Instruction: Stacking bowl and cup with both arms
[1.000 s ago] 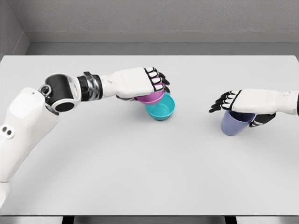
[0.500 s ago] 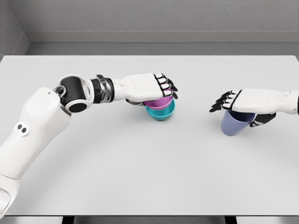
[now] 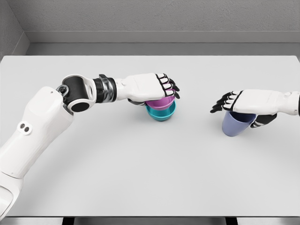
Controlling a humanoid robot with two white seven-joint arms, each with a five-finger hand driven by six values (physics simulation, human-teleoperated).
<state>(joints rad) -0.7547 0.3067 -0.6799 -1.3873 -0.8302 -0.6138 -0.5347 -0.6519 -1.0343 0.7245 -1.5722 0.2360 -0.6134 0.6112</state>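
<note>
So the left robot hand (image 3: 152, 87) is gripping a magenta bowl (image 3: 159, 101) from above, sitting it inside the teal bowl (image 3: 161, 112) right underneath. Off to its side, the right robot hand (image 3: 246, 105) is clamping a lavender cup (image 3: 234, 124), tilted, on the white counter (image 3: 150, 173).

Magenta bowl (image 3: 160, 101); teal bowl (image 3: 161, 113); periwinkle-blue cup (image 3: 234, 124), dark navy inside. White hands, left (image 3: 151, 87) and right (image 3: 243, 104), with black finger segments. Pale grey table (image 3: 150, 173); grey wall (image 3: 154, 16).
</note>
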